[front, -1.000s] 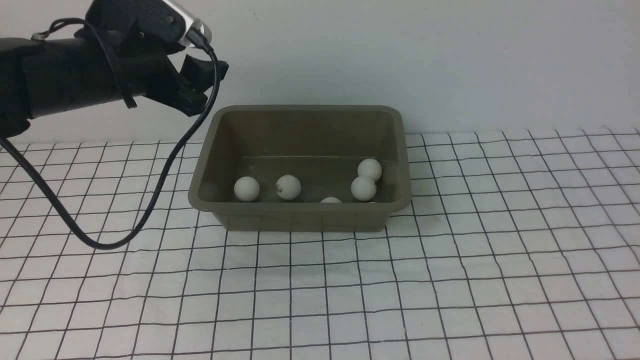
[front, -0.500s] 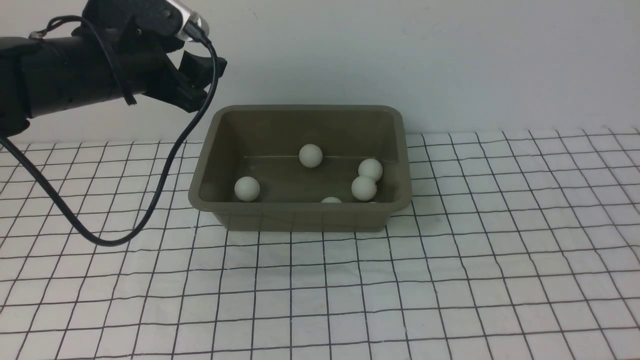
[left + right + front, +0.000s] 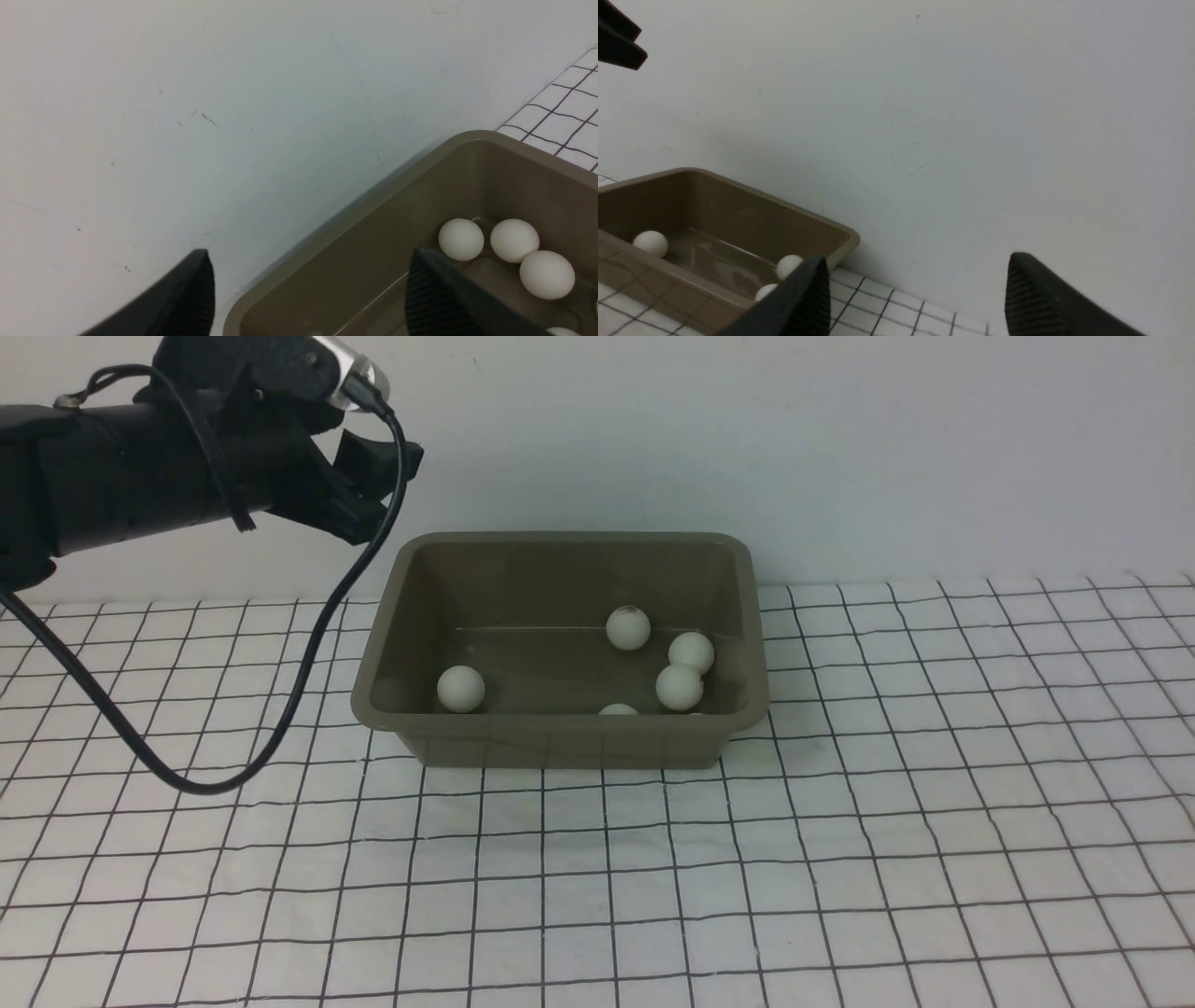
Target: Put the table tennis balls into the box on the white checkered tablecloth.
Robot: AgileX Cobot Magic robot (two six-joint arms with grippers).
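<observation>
Lying in the box, balls sit below both arms' parted, empty fingers.

The desk is wearing a white checkered tablecloth with thin black grid lines. The olive-grey box is sitting directly on the cloth near the back wall, and a black cable is hanging in the air beside it.

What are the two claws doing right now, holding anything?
Left gripper: open, empty, raised near the olive-grey plastic box.
Right gripper: open, empty.
</observation>
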